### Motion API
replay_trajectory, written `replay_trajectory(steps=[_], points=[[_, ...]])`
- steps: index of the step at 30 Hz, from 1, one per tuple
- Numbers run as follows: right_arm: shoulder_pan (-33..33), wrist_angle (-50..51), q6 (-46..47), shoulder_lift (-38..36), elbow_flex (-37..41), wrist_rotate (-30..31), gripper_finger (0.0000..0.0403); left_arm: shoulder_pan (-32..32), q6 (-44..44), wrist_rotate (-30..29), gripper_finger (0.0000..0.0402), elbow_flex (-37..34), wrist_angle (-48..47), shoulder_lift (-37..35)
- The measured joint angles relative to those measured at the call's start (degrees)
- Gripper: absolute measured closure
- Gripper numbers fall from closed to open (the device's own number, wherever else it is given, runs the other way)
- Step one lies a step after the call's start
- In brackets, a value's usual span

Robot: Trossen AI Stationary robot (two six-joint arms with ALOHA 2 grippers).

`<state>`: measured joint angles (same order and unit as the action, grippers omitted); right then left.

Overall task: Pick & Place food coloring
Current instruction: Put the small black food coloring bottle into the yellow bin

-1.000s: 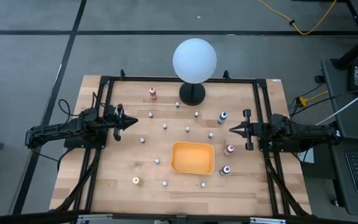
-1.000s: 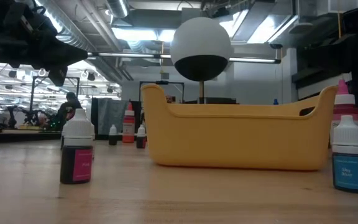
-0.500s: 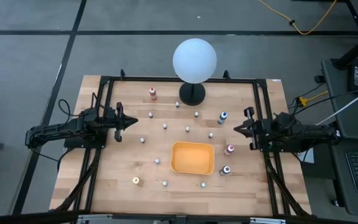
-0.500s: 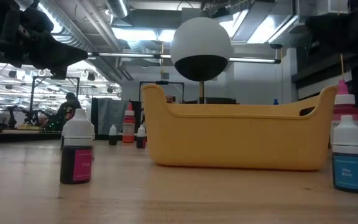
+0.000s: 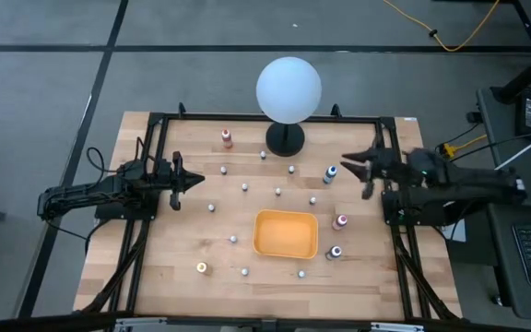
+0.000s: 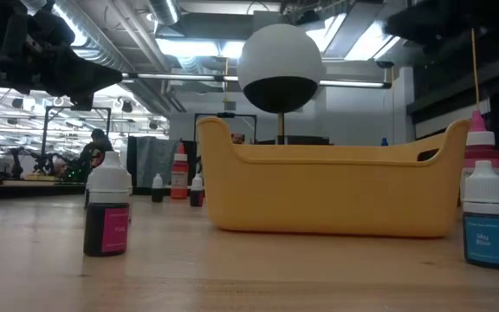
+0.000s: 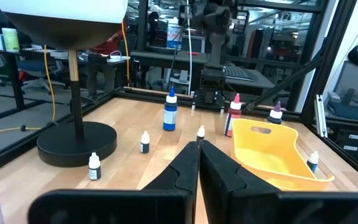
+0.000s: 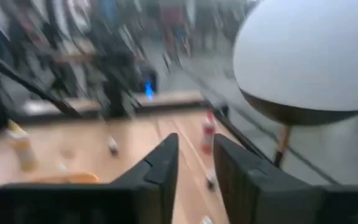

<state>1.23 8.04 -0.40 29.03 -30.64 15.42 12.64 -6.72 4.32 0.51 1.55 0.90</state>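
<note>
The food coloring bottles stand upright and scattered on the wooden table: a red one (image 5: 227,138) near the far edge, a blue one (image 5: 330,173), a pink one (image 5: 340,221), a purple one (image 5: 336,252) and an orange one (image 5: 201,267). My left gripper (image 5: 197,180) hovers shut over the table's left part, touching nothing. My right gripper (image 5: 343,165) hangs in the air just beyond the blue bottle, its fingers a little apart (image 8: 196,158) and empty. The low view shows a pink-labelled bottle (image 6: 107,215) and a blue-labelled one (image 6: 489,225) close up.
A yellow bin (image 5: 285,233) sits in the table's middle, toward the near edge. A white globe lamp (image 5: 289,89) stands on a black base (image 5: 285,140) at the far edge. Several tiny white-capped bottles (image 5: 245,188) dot the board. A black frame rail (image 5: 387,148) borders the table.
My right gripper has swung toward the table's far edge, from beside the pink bottle to a spot next to the blue bottle, and its wrist view is blurred by the motion. The bottles have stayed put.
</note>
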Motion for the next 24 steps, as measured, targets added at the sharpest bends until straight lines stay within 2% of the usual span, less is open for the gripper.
replay_trajectory(steps=[6,10,16,21,24], points=[[2.65,14.73,-1.56,25.0,-20.41,1.41,0.0229,0.0,0.0,0.0,0.039,0.0,-0.01,-0.02],[4.68,21.86,-2.81,37.97,-29.14,1.51,0.0208,0.0,0.0,0.0,0.039,-0.01,-0.01,-0.01],[6.53,23.37,-2.78,50.47,-32.05,1.66,0.02,0.0,0.0,0.0,0.0393,-0.02,-0.01,-0.02],[7.33,23.6,-1.56,56.6,-32.06,5.67,0.02,0.0,0.0,0.02,0.0391,0.0,-0.01,-0.01],[7.99,23.38,-1.04,59.4,-32.06,5.71,0.02,0.0,0.0,0.01,0.0389,-0.02,-0.01,-0.02]])
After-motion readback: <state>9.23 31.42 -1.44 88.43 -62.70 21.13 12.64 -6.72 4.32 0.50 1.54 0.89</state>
